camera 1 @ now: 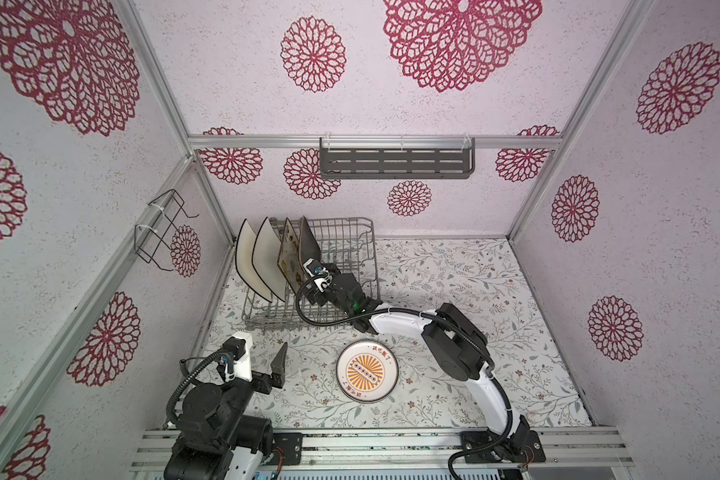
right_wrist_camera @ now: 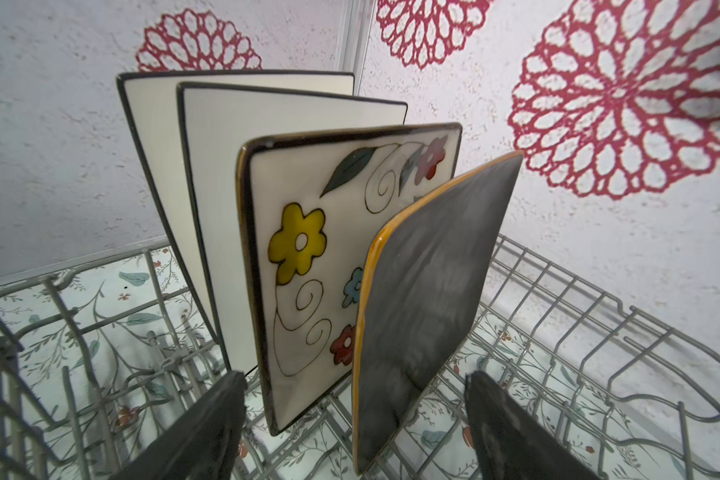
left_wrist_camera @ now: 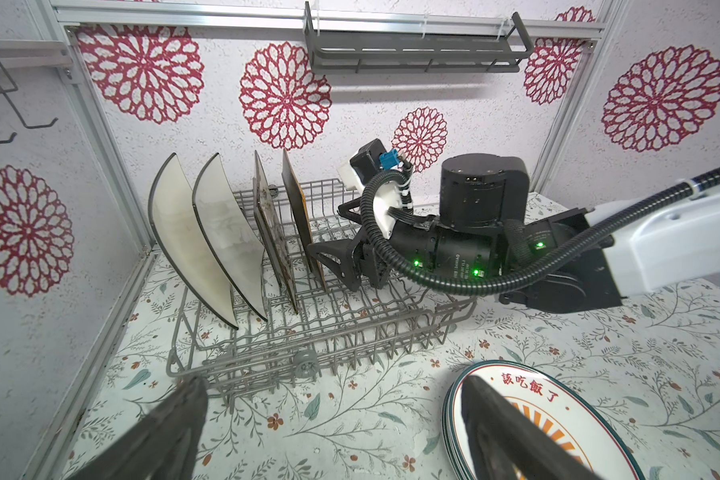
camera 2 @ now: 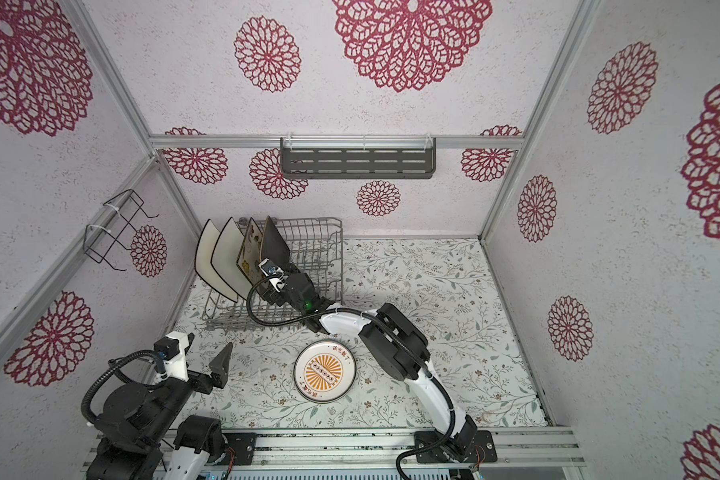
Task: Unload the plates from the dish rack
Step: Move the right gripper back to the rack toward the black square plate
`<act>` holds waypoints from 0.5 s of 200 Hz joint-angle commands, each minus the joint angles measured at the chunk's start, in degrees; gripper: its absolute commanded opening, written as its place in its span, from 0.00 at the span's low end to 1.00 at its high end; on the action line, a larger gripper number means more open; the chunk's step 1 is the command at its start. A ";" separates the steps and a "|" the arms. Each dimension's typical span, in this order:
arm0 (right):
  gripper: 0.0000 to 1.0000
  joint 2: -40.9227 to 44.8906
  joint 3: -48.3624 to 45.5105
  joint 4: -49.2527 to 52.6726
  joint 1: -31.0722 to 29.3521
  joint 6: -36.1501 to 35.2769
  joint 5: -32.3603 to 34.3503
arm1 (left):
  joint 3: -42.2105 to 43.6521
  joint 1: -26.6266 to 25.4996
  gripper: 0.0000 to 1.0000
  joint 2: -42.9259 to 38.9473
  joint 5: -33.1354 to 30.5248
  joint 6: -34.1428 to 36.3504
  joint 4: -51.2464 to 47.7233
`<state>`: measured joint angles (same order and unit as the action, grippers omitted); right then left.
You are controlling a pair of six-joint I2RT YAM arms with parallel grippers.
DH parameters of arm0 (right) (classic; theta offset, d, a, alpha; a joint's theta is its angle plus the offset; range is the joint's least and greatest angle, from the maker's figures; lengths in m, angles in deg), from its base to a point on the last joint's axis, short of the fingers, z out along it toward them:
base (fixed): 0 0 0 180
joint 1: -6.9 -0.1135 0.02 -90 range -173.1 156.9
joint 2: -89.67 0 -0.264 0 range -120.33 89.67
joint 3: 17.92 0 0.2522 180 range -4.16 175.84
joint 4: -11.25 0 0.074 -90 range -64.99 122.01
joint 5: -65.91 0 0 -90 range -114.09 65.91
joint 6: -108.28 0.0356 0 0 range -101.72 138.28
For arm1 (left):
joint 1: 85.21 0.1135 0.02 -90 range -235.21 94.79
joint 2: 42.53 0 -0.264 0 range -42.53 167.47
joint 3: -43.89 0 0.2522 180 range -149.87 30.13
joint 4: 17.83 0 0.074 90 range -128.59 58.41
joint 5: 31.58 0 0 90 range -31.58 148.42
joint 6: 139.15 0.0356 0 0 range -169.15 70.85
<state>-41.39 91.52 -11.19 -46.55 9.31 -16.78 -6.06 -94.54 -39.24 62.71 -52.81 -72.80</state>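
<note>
Four square plates stand on edge in the dish rack [camera 1: 346, 245], far left on the table [camera 1: 474, 291]. The white plates [right_wrist_camera: 225, 166] are leftmost, then the flowered plate [right_wrist_camera: 308, 257], then the dark plate [right_wrist_camera: 433, 299] at the right end of the row. A stack of round plates [camera 1: 367, 371] lies flat on the table, near centre, outside the rack; judged already unloaded.

Right gripper [right_wrist_camera: 354, 374] is inside the rack, reaching in from the near right and pointing far-left. Fingers apart, holding nothing. In the right wrist view the dark plate's near upright edge, orange-rimmed, sits between the two fingers. In the left wrist view the near finger [left_wrist_camera: 329, 257] lies just beside the plate's right face; contact cannot be told.

Key relation: the dark plate's plane runs near to far, with its faces turned left and right. The fingers must end one on each face, straddling that near edge. Judged step: lining up on the dark plate before closing.

Left gripper [left_wrist_camera: 333, 384] hovers high at near left, fingers wide apart and empty. It is high above and to the left of the round stack and well apart from the upright plates. The right arm is much the nearer.
</note>
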 commanded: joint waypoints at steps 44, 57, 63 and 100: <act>0.86 -9.44 14.31 0.97 2.78 4.76 1.31 | -0.03 0.18 0.97 1.38 -0.46 0.05 1.00; 0.86 -11.47 17.94 3.34 2.74 4.39 1.47 | -0.03 0.18 0.97 1.58 -0.17 0.14 0.89; 0.85 -12.37 19.42 4.09 2.79 4.25 1.65 | -0.10 0.18 0.97 1.79 -0.06 0.10 0.83; 0.76 -14.99 23.02 4.74 3.09 4.41 1.39 | -0.11 0.18 0.97 1.98 -0.34 0.15 0.87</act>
<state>-56.23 111.30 -6.03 -43.84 12.45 -15.67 -6.06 -94.54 -37.93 62.41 -52.81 -72.80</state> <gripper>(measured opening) 0.795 0.973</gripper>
